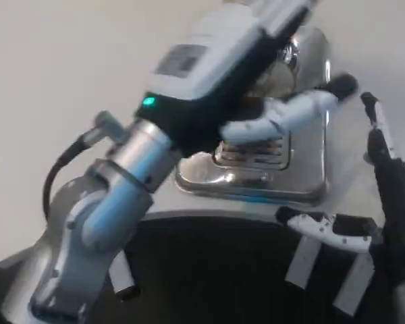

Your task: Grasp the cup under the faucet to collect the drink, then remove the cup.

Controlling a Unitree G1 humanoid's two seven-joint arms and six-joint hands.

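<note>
A chrome drink dispenser [312,57] stands on a shiny base [304,182] with a slotted drip tray [256,154]. My left forearm rises from the lower left, and my left hand [219,47] covers the space over the tray, its fingers [290,113] stretching right across the dispenser's front. A brownish patch [273,81] shows behind the hand; I cannot tell whether it is the cup or whether the hand holds it. My right hand [391,185] hangs at the right edge beside the base, fingers spread, holding nothing.
The white table [67,74] stretches away to the left of the dispenser. Along the bottom lies a dark curved surface [216,270] in front of the base, with my left elbow above it.
</note>
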